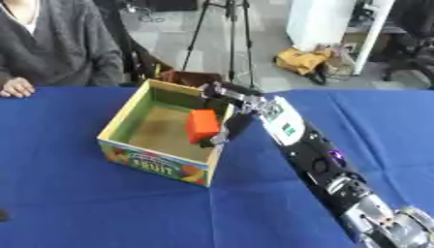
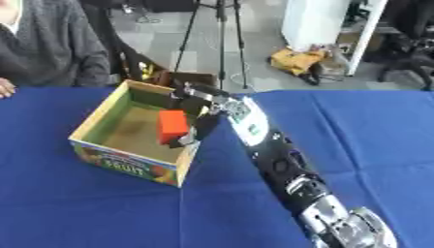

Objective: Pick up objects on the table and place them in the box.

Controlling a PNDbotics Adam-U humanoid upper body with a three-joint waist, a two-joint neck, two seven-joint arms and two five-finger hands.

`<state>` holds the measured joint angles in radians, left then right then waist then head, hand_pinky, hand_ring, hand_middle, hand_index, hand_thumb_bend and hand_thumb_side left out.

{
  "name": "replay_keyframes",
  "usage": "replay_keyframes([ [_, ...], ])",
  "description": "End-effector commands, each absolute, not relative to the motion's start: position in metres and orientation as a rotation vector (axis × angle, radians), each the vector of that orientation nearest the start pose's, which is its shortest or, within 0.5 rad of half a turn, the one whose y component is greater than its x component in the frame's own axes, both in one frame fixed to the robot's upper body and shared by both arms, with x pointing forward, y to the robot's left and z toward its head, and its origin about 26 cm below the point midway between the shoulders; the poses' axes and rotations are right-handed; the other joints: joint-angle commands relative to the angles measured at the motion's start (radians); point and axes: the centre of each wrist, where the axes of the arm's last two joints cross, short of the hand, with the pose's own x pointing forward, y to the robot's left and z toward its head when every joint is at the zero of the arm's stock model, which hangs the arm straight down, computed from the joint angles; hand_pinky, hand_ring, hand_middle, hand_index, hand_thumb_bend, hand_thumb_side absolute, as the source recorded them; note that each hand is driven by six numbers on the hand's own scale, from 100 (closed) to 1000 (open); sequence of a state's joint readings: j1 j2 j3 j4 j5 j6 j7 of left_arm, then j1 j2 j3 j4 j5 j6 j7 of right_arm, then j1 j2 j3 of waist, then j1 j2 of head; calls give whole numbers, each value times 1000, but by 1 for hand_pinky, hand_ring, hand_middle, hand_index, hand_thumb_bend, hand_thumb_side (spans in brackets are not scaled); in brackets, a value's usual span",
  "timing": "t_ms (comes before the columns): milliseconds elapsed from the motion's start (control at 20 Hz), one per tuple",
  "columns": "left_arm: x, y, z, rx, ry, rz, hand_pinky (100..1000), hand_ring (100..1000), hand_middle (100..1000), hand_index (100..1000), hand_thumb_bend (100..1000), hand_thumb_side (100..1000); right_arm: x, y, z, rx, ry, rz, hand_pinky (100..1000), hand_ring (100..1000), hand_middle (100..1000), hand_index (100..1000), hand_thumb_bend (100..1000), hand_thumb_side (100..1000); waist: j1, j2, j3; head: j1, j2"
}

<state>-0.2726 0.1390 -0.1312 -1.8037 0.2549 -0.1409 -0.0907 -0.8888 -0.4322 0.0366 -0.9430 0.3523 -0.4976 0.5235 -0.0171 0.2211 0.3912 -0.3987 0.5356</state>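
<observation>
right hand (image 1: 230, 112): fingers curled round orange block (image 1: 203, 125) | block: inside open cardboard fruit box (image 1: 119, 123), above its floor | box: on blue tablecloth (image 1: 85, 203)

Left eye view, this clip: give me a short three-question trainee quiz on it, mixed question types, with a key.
1. True or false: the right hand holds the orange block over the inside of the box.
2. Multiple choice: the cloth on the table is A) red B) blue C) white.
3. Fill in: the word printed on the box's front wall is ____.

Key: 1 true. 2 B. 3 FRUIT.
</observation>
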Motion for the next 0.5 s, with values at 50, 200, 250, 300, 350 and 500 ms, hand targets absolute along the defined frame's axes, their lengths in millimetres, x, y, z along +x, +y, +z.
replay_keyframes([
  [50,319,202,136,-416,-2181,-218,444,782,408,582,689,765,473,-305,195,-317,-1882,1348,851,677,399,293,126,170,7,-11,2,-2,7],
  [200,319,202,136,-419,-2181,-214,443,782,408,581,690,765,473,-305,190,-320,-1865,1359,862,713,484,375,419,283,8,-7,1,-1,9],
  [250,319,202,136,-420,-2181,-213,443,782,408,581,691,765,473,-304,189,-318,-1863,1364,862,713,485,375,383,314,8,-6,1,-1,10],
  [300,319,202,136,-420,-2181,-213,443,782,408,581,691,765,473,-304,188,-316,-1862,1372,896,771,624,497,536,381,8,-5,1,-1,10],
  [350,319,202,136,-420,-2181,-213,443,782,408,581,690,765,473,-304,187,-312,-1860,1383,902,778,645,513,555,387,7,-5,0,-1,11],
  [500,319,202,136,-420,-2183,-213,444,782,408,581,694,765,473,-303,186,-298,-1853,1433,1000,924,917,790,687,536,5,-4,-1,-2,11],
])
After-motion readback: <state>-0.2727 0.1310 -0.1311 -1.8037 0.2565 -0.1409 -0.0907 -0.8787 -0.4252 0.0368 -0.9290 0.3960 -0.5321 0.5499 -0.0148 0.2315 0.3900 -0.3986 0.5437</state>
